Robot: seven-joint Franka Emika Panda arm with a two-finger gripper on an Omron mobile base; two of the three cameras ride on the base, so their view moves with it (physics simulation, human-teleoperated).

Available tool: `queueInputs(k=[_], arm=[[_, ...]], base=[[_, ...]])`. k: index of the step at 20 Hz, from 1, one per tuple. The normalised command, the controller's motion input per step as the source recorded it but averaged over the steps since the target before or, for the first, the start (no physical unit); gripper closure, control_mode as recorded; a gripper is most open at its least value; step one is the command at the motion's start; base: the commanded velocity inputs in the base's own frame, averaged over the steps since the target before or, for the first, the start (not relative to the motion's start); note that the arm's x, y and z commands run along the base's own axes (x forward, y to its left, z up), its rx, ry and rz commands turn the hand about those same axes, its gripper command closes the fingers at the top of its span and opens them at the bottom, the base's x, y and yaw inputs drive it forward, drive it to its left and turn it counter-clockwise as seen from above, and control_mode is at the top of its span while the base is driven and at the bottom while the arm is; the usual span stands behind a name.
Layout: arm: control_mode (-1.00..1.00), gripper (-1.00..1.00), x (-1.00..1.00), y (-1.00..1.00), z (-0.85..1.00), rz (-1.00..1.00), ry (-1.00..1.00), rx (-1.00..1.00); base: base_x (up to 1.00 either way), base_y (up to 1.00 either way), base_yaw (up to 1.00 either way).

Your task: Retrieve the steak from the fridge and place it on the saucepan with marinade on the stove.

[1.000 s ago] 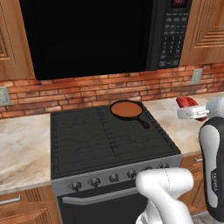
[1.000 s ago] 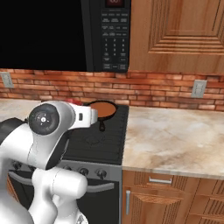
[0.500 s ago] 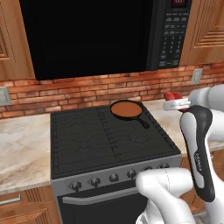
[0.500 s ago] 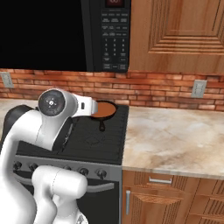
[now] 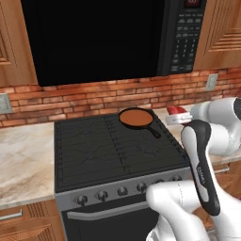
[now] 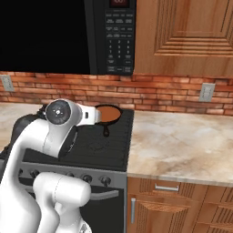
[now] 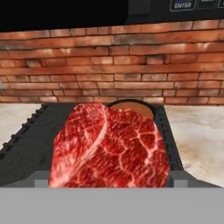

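Note:
My gripper (image 5: 179, 116) is shut on the steak (image 5: 175, 111), a flat red piece with whitish edges, held in the air over the counter just right of the stove (image 5: 108, 155). The hand view has the steak (image 7: 109, 146) large in front, between the two fingertips. The black saucepan (image 5: 136, 117) sits on the back right burner, its handle pointing forward and right, with the reddish-brown marinade (image 5: 135, 116) inside. The saucepan (image 7: 133, 106) peeks out behind the steak's top edge. From the right side the saucepan (image 6: 108, 113) shows beside my arm. The fridge is out of view.
A black microwave (image 5: 94, 37) hangs low over the stove, with its keypad (image 6: 119, 41) on the right. A brick wall runs behind. Marble counter (image 6: 182, 145) lies to the stove's right, and more counter (image 5: 23, 160) to its left. Wooden cabinets flank the microwave.
The arm has swung left with the steak, bringing it from the right counter closer to the saucepan. The saucepan has not moved.

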Motion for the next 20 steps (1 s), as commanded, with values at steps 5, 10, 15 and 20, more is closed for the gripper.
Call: queueInputs(k=[5, 10, 15, 20], arm=[[-1.0, 1.0, 0.55, 0.08, -0.07, 0.0, 0.0, 0.0], [-1.0, 1.0, 0.73, 0.0, 0.0, 0.0, 0.03, 0.0], [-1.0, 1.0, 0.6, -0.03, -0.03, 0.0, 0.0, 0.0], [-1.0, 1.0, 0.56, -0.02, -0.1, 0.0, 0.0, 0.0]], base=[[0.0, 0.0, 0.0], [0.0, 0.0, 0.0], [0.0, 0.0, 0.0], [0.0, 0.0, 0.0]])
